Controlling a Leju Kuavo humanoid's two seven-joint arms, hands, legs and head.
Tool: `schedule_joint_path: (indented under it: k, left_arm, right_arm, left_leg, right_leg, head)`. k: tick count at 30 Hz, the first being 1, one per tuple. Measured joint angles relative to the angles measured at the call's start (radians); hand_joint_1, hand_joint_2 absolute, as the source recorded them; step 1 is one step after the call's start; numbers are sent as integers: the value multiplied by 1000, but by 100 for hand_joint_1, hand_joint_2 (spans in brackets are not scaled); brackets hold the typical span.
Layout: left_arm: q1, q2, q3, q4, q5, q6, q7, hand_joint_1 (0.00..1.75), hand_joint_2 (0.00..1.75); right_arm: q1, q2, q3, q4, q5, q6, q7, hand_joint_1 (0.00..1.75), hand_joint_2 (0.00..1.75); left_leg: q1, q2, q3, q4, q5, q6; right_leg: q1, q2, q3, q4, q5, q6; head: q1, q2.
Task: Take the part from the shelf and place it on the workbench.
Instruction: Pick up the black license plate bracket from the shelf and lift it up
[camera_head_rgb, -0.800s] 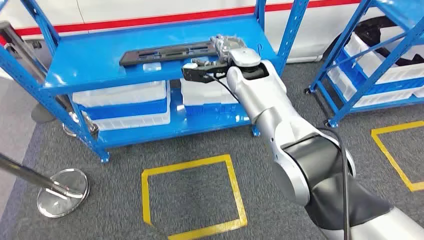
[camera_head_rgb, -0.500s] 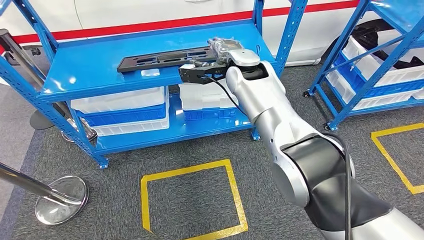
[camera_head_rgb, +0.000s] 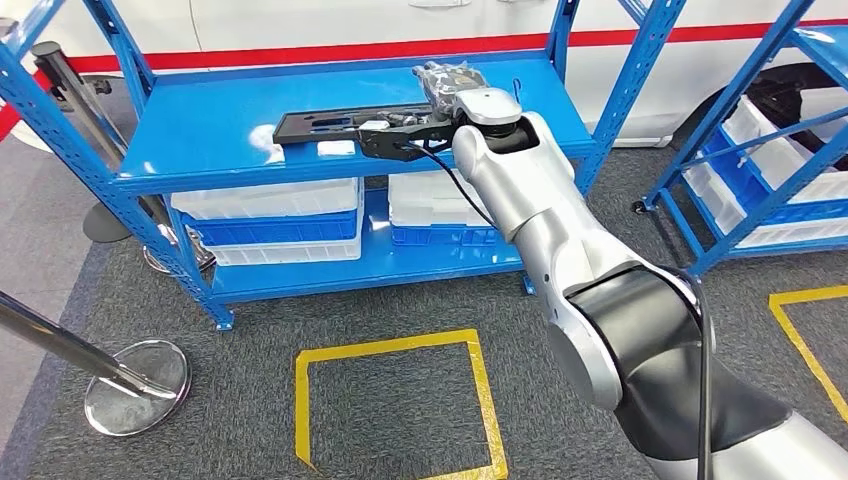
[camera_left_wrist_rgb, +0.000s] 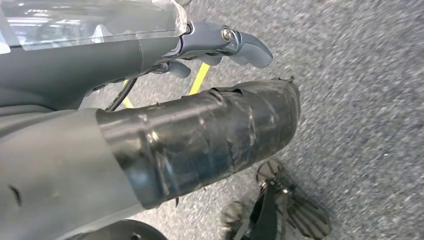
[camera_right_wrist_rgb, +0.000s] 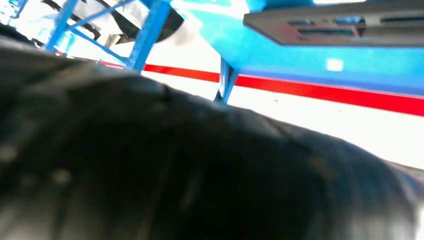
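Note:
The part (camera_head_rgb: 330, 122) is a long flat black piece with slots, lying on the top board of the blue shelf (camera_head_rgb: 200, 130). My right hand (camera_head_rgb: 452, 88) is stretched out to the part's right end, above and against it. Its fingers are hidden, so a grip cannot be made out. In the right wrist view the part (camera_right_wrist_rgb: 340, 25) lies on the shelf board, with my dark blurred right hand (camera_right_wrist_rgb: 175, 165) in front of it. My left hand (camera_left_wrist_rgb: 220, 45) hangs over the grey floor, fingers apart and holding nothing.
White and blue bins (camera_head_rgb: 270, 215) stand on the lower shelf board. A second blue shelf (camera_head_rgb: 770, 150) with bins stands at the right. Yellow tape squares (camera_head_rgb: 395, 400) mark the grey carpet. A chrome post base (camera_head_rgb: 135, 385) stands at the left. A white vehicle with a red stripe (camera_head_rgb: 330, 50) runs behind.
The whole picture has shifted to the right, so the camera has moved. My right hand stays at the part's right end, and the part still lies on the shelf.

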Motion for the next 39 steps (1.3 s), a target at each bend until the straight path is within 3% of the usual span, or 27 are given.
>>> schedule_joint_path:
  k: [2, 4, 6, 7, 9, 11, 12, 13, 15, 16, 19, 22, 25, 26, 28, 30, 32, 34, 37, 39]
  left_arm:
    - [0, -1, 1, 0, -3, 0, 0, 0, 0]
    - [1, -1, 1, 0, -8, 0, 1, 0, 0]
    - [1, -1, 1, 0, -12, 1, 1, 0, 0]
    - [1, 0, 1, 0, -13, 1, 1, 0, 0]
    - [-1, 0, 2, 0, -13, 1, 2, 0, 0]
    - [-2, 1, 2, 0, -13, 2, 2, 0, 0]
    - [-2, 1, 4, 0, -13, 2, 2, 0, 0]
    - [-1, 1, 5, 0, -13, 2, 2, 0, 0]
    - [1, 1, 8, 0, -13, 3, 2, 0, 0]
    - [1, 1, 9, 0, -13, 3, 2, 0, 0]
    - [-3, 2, 12, 0, -13, 3, 2, 0, 0]
    - [-2, 2, 15, 0, -13, 3, 2, 0, 0]
    - [-2, 2, 16, 0, -13, 2, 2, 0, 0]
    - [-2, 2, 16, 0, -13, 2, 2, 0, 0]
    - [-3, 2, 16, 0, -13, 2, 2, 0, 0]
    - [-2, 1, 17, 0, -14, 1, 1, 0, 0]
    - [-2, 1, 17, 0, -14, 0, 1, 0, 0]
    - [-3, 1, 17, 0, -14, 0, 1, 0, 0]
    - [-3, 0, 17, 0, -15, 0, 1, 0, 0]
    - [-4, 0, 17, 0, -16, 0, 0, 0, 0]
  right_arm:
    - [-2, -6, 6, 0, -4, -3, 1, 0, 0]
    - [-4, -7, 11, -2, -16, -5, -1, 0, 0]
    - [-6, -7, 13, -4, -28, -6, -3, 0, 0]
    - [-7, -8, 15, -6, -31, -7, -4, 0, 0]
    - [-9, -9, 23, -6, -36, -8, -4, 0, 0]
    - [-7, -9, 30, -6, -38, -8, -4, 0, 0]
    - [-5, -9, 33, -6, -38, -8, -4, 0, 0]
    - [-4, -10, 35, -6, -38, -8, -4, 0, 0]
    - [-6, -10, 39, -6, -38, -9, -4, 0, 0]
    - [-8, -10, 42, -6, -38, -10, -4, 0, 0]
    - [-10, -12, 48, -7, -38, -12, -4, 0, 0]
    - [-12, -13, 49, -8, -38, -13, -4, 0, 0]
    - [-12, -16, 53, -8, -39, -13, -4, 0, 0]
    - [-9, -17, 56, -7, -39, -13, -4, 0, 0]
    - [-3, -19, 62, -6, -40, -13, -3, 0, 0]
    - [-4, -20, 64, -5, -41, -13, -2, 0, 0]
    - [-7, -21, 67, -5, -41, -13, -1, 0, 0]
    - [-8, -22, 72, -4, -41, -14, -1, 0, 0]
    - [-8, -24, 77, -3, -45, -15, -3, 0, 0]
    - [-8, -24, 82, -2, -49, -16, -4, 0, 0]
  left_leg:
    - [1, -12, -5, 4, -5, -10]
    - [5, -23, -9, 1, -6, -23]
    - [5, -3, -14, 19, -18, -33]
    - [4, 16, -30, 54, -34, -38]
    - [4, 50, -96, 176, -78, -44]
    - [4, 58, -158, 266, -88, -48]
    - [4, 59, -165, 262, -66, -47]
    - [4, 60, -153, 219, -26, -46]
    - [2, 60, -99, 89, 50, -38]
    - [-2, 60, -75, 36, 65, -33]
    - [-10, 60, -55, -5, 52, -20]
    - [-1, 61, -38, -22, 49, -6]
    - [1, 62, -21, -28, 40, 7]
    - [1, 62, -16, -27, 34, 8]
    - [1, 60, -5, -21, 21, 7]
    - [1, 58, 9, -12, 3, 2]
    - [-2, 57, 13, -1, -12, -8]
    - [-4, 57, 12, 1, -17, -17]
    - [-2, 60, 9, 19, -35, -32]
    - [0, 62, -36, 111, -76, -40]
  right_leg:
    - [2, 26, 28, -67, 13, -4]
    - [3, 22, 37, -79, 4, -8]
    - [-2, 11, 52, -91, 3, -15]
    - [-4, 6, 61, -97, 1, -20]
    - [-2, -4, 74, -100, -6, -28]
    - [0, -11, 84, -99, -16, -30]
    - [0, -13, 90, -98, -22, -30]
    - [0, -14, 98, -97, -29, -29]
    - [2, -17, 114, -95, -44, -25]
    - [4, -18, 118, -93, -50, -21]
    - [5, -20, 118, -97, -57, -9]
    - [6, -24, 106, -66, -82, 3]
    - [7, -27, 4, 117, -149, 7]
    - [6, -27, -32, 168, -155, 8]
    - [5, -28, -56, 167, -110, 8]
    - [5, -32, -15, 43, -24, 4]
    - [10, -33, 27, -55, 14, -2]
    - [15, -32, 37, -72, 4, -8]
    - [10, -30, 49, -84, -1, -22]
    - [8, -29, 62, -91, -6, -31]
  head:
    - [0, 0]
    - [0, 0]
    - [0, 0]
    - [0, 0]
    - [-1, 0]
    - [-1, 0]
    - [-1, 0]
    - [-1, 0]
    - [-1, 0]
    - [-1, 0]
    - [-1, 0]
    - [-1, 0]
    - [0, 0]
    - [0, 0]
    - [0, 0]
    - [0, 0]
    - [0, 0]
    - [0, 0]
    - [0, 0]
    - [0, 0]
